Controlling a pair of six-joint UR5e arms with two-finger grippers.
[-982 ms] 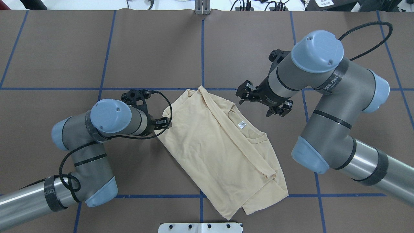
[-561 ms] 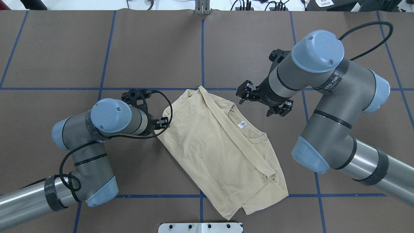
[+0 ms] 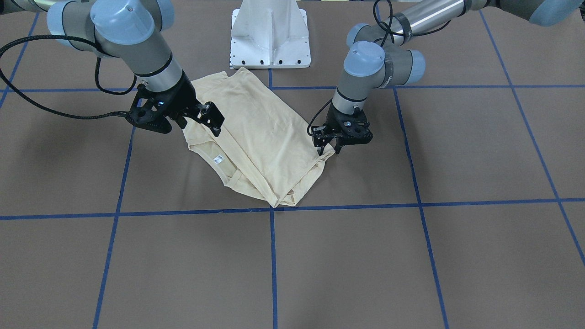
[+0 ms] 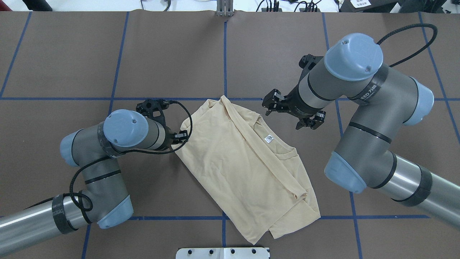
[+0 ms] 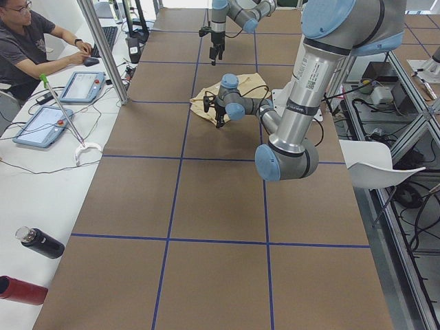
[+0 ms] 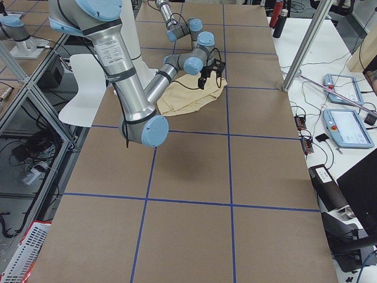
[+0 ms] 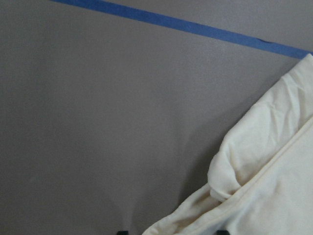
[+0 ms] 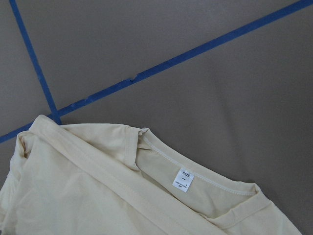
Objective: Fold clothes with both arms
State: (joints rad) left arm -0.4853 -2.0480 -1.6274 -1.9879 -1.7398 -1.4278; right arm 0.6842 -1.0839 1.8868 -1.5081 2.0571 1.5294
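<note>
The clothes are one pale cream-yellow shirt (image 4: 244, 165) lying folded and flat at the table's middle, its collar and white neck label (image 4: 268, 139) facing up; the print does not show. My left gripper (image 4: 178, 138) is low at the shirt's left edge (image 3: 330, 148). It is open, and the left wrist view shows the shirt's rolled hem (image 7: 264, 171) between its fingertips. Above the table beside the collar, my right gripper (image 4: 290, 112) hovers open and holds nothing (image 3: 183, 123). The right wrist view looks down on the collar and label (image 8: 183, 180).
The white pedestal base (image 3: 269, 36) stands just behind the shirt. Blue tape lines (image 4: 225, 54) grid the brown table. In the exterior left view a person (image 5: 27, 41) sits at a side desk with tablets (image 5: 82, 86) and bottles (image 5: 38, 242).
My left arm has lowered slightly at the shirt's edge. The right arm and the shirt have barely moved.
</note>
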